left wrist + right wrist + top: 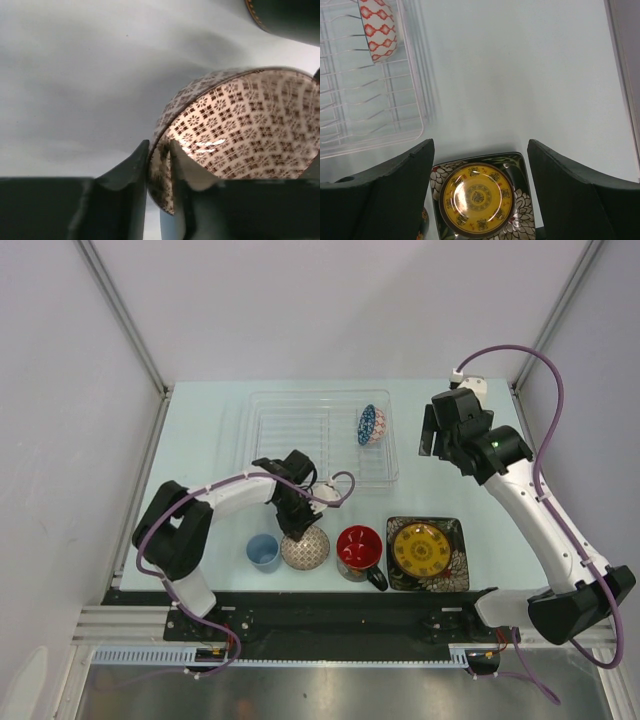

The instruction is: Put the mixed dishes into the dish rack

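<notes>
The beige patterned bowl [240, 125] is being taken by the left gripper [160, 146]. Its thin rim is caught between the jaws. One finger [132, 172] is set against the outside wall and the other is set inside the bowl. The jaws are closed down to a narrow gap, and the rim looks pinched in it, so the bowl is judged to be held. The bowl looks to be resting on the desk [75, 75], not lifted yet.

For this step to be done well, the pinch should be kept firm, because a smooth rim can easily be lost. The bowl should be lifted straight up first. That way the small light-blue cup [263, 551], just to the left of the jaws, and the red-inside dark mug [359, 547], just to the right, are not bumped. Then it should be carried to the dish rack [262, 455], which lies beyond the jaws. There it should be stood on its edge between the ribs, the way the blue patterned bowl [371, 424] is stood in the rack.

The right gripper [479, 145] is held in the air over the desk. Its jaws are spread wide, and nothing is held or touched by them. Below and between them the yellow round plate [478, 196] is seen, laid on the black floral square plate [515, 167]. The rack is off to their left.
</notes>
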